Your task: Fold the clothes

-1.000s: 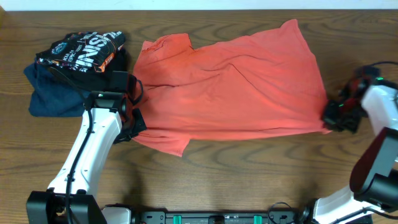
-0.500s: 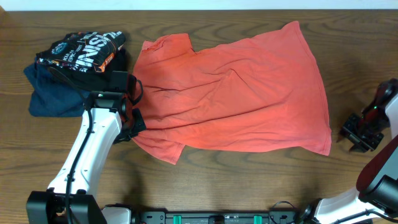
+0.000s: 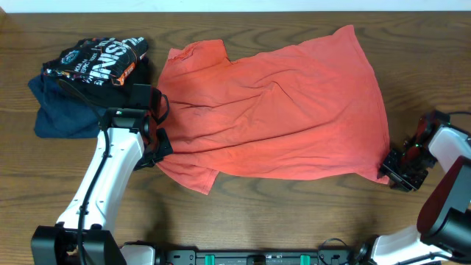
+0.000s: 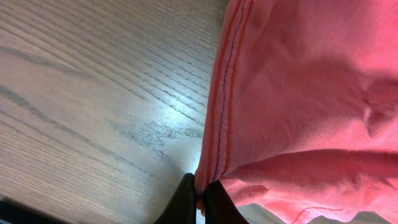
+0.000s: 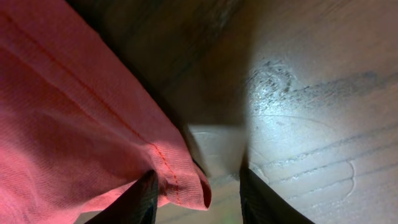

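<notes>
- Coral-red T-shirt point(image 3: 272, 110) is spread across the middle of the wooden counter point(image 3: 294, 221), plain side up. It's rumpled, with long creases running through the cloth.
- Left fingers point(image 3: 157, 147) are raised at the shirt's left edge. On the wrist view they're pinched tight together, with the stitched hem caught between the tips.
- Near that grip a sleeve flap sticks out toward the front of the counter.
- Right fingers point(image 3: 396, 169) sit at the shirt's front right corner. They stand apart, low over the wood, and the hemmed corner lies loose in the gap beside one of them. Nothing is gripped there.
- Off to the far left, a black printed shirt point(image 3: 96, 60) lies on top of a navy garment point(image 3: 62, 110), just beside the red shirt's edge.
</notes>
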Available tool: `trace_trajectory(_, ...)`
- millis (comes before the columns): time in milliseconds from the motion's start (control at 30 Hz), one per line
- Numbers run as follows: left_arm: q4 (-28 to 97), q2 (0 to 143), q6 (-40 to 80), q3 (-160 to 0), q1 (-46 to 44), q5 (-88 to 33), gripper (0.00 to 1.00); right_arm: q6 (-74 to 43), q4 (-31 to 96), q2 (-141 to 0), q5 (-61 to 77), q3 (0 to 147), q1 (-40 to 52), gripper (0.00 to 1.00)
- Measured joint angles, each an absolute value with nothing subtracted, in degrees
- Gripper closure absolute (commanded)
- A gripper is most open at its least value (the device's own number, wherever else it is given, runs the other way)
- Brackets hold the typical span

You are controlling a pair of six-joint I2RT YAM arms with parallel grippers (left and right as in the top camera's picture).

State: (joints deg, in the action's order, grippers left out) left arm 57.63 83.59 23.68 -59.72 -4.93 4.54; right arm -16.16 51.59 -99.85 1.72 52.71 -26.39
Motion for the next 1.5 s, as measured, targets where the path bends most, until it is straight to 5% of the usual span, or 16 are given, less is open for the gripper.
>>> trace_trajectory(67,57.63,83.59,23.68,-59.72,-4.93,4.54,0.94,-16.21,50.59,-99.20,1.76,51.99,-26.39,0.71)
trace_trajectory(167,57.65,83.59,23.68,-59.72,-4.93,4.54,0.94,-16.58,48.47,-98.67,1.93,51.75,-26.39,0.99)
trace_trajectory(700,63.09,83.70,22.76,-62.24,-4.93,1.50,0.94,-17.04,53.12,-100.38,7.16,56.40,-26.39,0.99)
trace_trajectory(1133,77.91,83.83,12.38,-95.26,-3.14,-4.86,0.94,-11.42,71.09,-92.09,12.45,91.18,-27.09,0.99)
trace_trajectory(1500,81.54,83.33,11.05,-123.46,4.62,-8.67,0.94,-9.76,73.89,-79.99,14.06,110.26,-31.70,1.00)
